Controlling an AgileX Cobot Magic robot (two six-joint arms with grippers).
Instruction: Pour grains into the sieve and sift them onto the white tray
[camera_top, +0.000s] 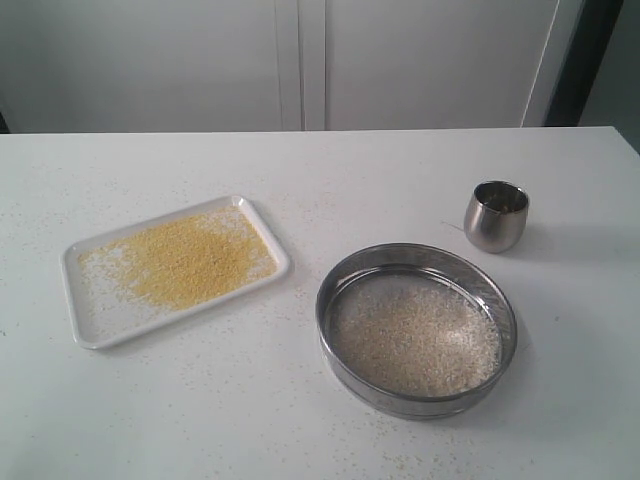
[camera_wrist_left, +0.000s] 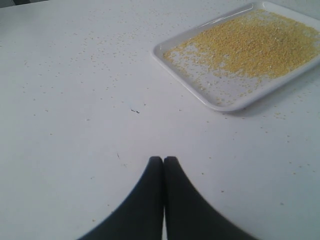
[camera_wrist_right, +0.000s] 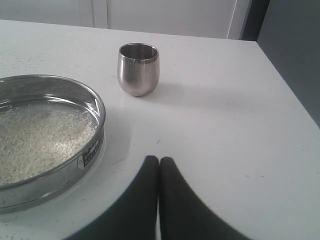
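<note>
The white tray (camera_top: 88, 312) (camera_wrist_left: 200, 95) lies at the left of the table with golden-yellow granules (camera_top: 190, 258) (camera_wrist_left: 250, 45) spread over it. The round steel sieve (camera_top: 340, 352) (camera_wrist_right: 92, 145) rests on the table at the right, holding pale rice-like grains (camera_top: 415, 340) (camera_wrist_right: 35, 140) on its mesh. Neither arm shows in the exterior view. My left gripper (camera_wrist_left: 163, 160) is shut and empty above bare table, apart from the tray. Beside the sieve, not touching it, my right gripper (camera_wrist_right: 159, 160) is shut and empty too.
A small rounded steel cup (camera_top: 496, 215) (camera_wrist_right: 138, 68) stands upright behind the sieve at the right. Stray granules are scattered over the white tabletop (camera_top: 300, 170). The table's right edge (camera_wrist_right: 285, 85) runs well away from the cup.
</note>
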